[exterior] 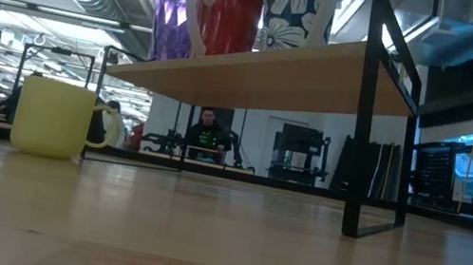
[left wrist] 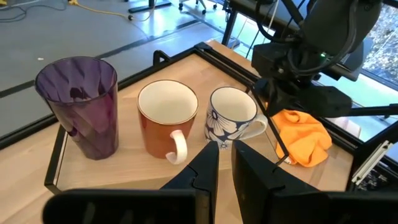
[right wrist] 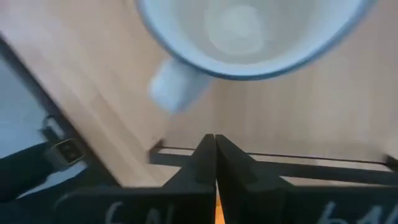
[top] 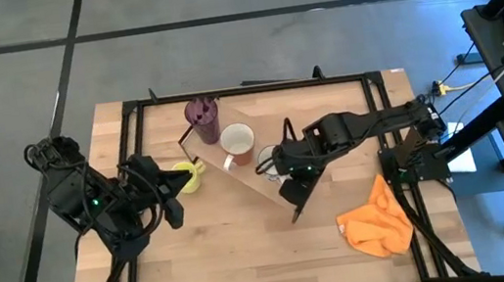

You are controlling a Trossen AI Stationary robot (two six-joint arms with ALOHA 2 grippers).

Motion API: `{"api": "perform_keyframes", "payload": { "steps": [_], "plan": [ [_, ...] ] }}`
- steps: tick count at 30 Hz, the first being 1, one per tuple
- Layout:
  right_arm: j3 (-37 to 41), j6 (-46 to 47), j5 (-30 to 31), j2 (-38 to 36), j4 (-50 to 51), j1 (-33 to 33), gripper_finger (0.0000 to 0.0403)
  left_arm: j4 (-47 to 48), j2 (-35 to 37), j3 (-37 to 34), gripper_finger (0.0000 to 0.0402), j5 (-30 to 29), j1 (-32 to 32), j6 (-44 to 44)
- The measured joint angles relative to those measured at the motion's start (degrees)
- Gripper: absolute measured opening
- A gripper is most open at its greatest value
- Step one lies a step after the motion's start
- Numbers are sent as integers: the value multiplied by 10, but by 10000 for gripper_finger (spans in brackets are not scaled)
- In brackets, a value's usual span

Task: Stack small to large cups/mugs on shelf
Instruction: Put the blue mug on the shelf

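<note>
3 cups on shelf (left wrist: 37, 155); yellow-green mug (exterior: 51, 118) on tabletop

We see crumpled orange cloth (top: 376, 225) on bench (top: 248, 250) near its right front corner. Black frame (top: 130, 114) rims bench top. Grey floor (top: 4, 67) around. We note person (exterior: 208, 131) seated far behind, monitors nearby.

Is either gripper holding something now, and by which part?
Nothing is held. The right gripper is shut and empty beside the floral mug; the left gripper is nearly shut.
</note>
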State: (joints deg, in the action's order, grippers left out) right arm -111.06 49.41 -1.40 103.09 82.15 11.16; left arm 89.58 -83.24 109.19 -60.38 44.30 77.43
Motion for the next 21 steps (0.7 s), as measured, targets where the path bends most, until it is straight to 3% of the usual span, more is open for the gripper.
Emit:
{"api": "perform_keyframes", "payload": {
  "steps": [11,21],
  "plan": [
    [0,-1,48,0,-26,-6,0,0,0,0,39,0,0,0],
    [0,-17,27,0,-76,-17,0,0,0,0,39,0,0,0]
  ]
}}
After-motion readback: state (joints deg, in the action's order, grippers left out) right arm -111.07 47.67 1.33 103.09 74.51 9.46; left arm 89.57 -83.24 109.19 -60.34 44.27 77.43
